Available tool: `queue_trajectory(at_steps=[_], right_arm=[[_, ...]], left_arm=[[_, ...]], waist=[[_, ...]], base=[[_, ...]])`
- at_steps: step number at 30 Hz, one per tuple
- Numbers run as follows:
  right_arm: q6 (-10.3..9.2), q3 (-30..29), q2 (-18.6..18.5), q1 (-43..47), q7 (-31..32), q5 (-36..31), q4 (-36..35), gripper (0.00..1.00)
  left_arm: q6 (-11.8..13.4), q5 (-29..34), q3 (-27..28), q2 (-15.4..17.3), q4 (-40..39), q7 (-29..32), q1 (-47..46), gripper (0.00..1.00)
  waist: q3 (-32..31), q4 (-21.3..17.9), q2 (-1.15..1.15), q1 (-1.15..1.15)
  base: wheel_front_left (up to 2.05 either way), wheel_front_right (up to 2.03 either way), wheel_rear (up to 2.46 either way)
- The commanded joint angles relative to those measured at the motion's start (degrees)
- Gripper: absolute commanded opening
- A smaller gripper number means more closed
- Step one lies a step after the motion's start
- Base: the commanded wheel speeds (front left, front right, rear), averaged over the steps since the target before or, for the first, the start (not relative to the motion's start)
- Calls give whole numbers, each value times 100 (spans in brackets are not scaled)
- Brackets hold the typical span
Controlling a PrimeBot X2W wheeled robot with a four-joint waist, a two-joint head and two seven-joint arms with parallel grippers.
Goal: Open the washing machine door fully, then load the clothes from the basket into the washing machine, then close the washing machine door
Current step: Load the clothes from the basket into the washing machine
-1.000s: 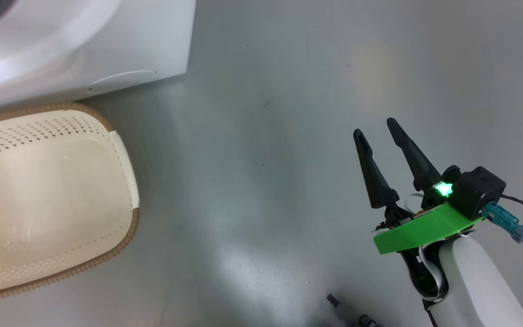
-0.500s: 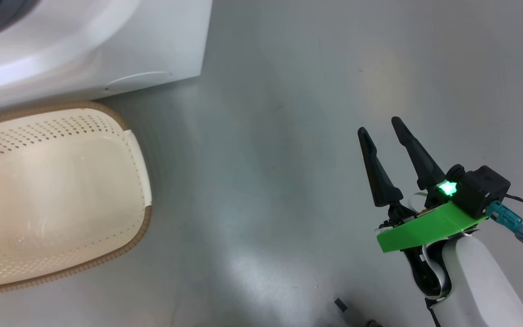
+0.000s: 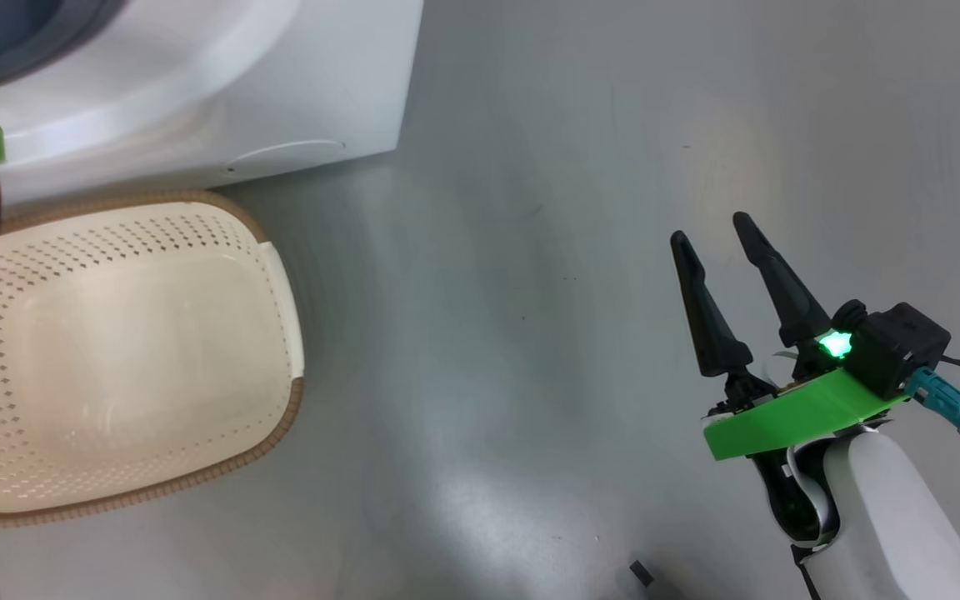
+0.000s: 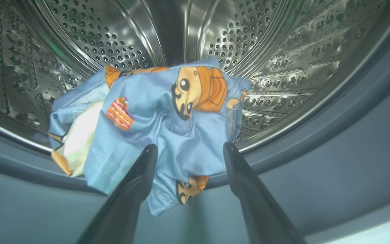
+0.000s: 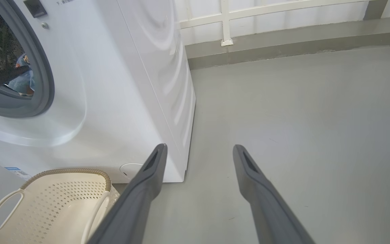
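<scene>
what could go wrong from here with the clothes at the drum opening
1. The clothes lie at the steel drum's front lip, with one corner hanging over the grey gasket. They may slip out or get pinched at closing.
2. The left gripper is open, with its fingers close against the clothes. Backing out might snag them and drag them along.
</scene>
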Motion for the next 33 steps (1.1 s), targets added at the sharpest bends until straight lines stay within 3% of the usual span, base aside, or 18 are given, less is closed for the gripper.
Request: queue_trajectory(at_steps=[1, 17, 33], right_arm=[[9, 82, -52, 227, -27, -22, -119, 100], [9, -40, -372, 469, -27, -41, 28, 100], [9, -162, -677, 961, -27, -1, 239, 100]], left_arm=[[-8, -33, 106, 236, -229, -30, 207, 100], [-8, 285, 908, -386, -1568, -30, 2175, 100], [-9, 576, 1263, -837, -2506, -30, 3962, 100]], waist=[[-46, 32, 0, 0], [-688, 414, 0, 0], [-1607, 654, 0, 0]], base=[[0, 0, 0], [0, 0, 0], [0, 0, 0]])
